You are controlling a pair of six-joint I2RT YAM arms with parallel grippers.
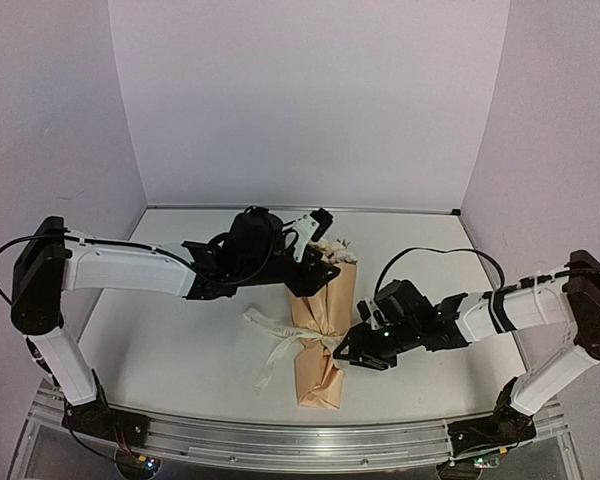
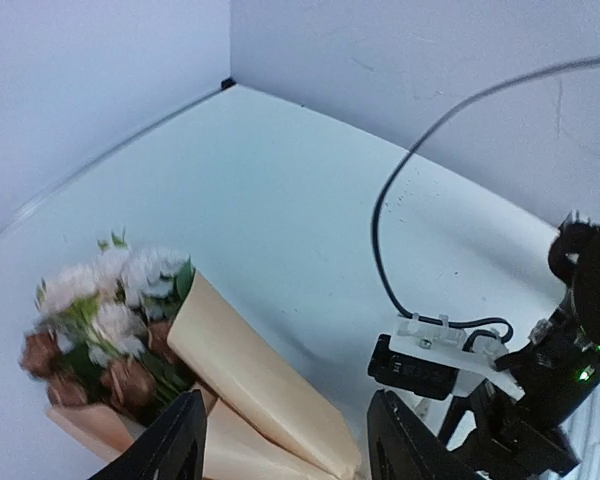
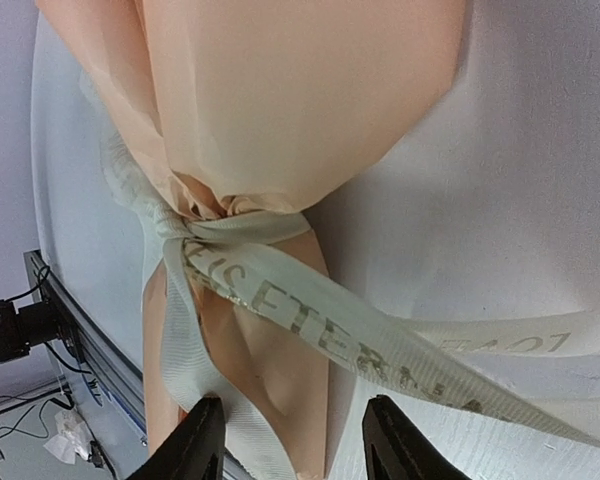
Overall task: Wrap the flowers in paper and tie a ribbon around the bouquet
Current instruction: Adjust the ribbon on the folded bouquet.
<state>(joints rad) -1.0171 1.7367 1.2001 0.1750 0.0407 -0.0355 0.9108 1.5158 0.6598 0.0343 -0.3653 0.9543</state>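
The flowers [image 2: 100, 320] are wrapped in the paper [image 2: 260, 390]; the bouquet [image 1: 323, 320] lies mid-tabletop [image 1: 180, 340], heads toward the far edge; the ribbon [image 3: 310, 300] is cinched round its narrow waist in what looks like a knot, ends trailing left; I judge only a bow or final tightening remains. The left gripper [image 2: 285, 440] hovers by the flowers, fingers apart, empty; the right gripper [image 3: 295, 440] sits beside the knot, fingers apart, clamping nothing.

- Plain peach-tan, no print: paper [image 1: 335, 300].
- Cream, faded pink and rust heads among green leaves: flowers [image 2: 105, 320].
- Creamy-white with small dark printed lettering: ribbon [image 3: 310, 310].
- White: table [image 1: 170, 340].
- Pale lilac-grey: walls [image 1: 300, 100].
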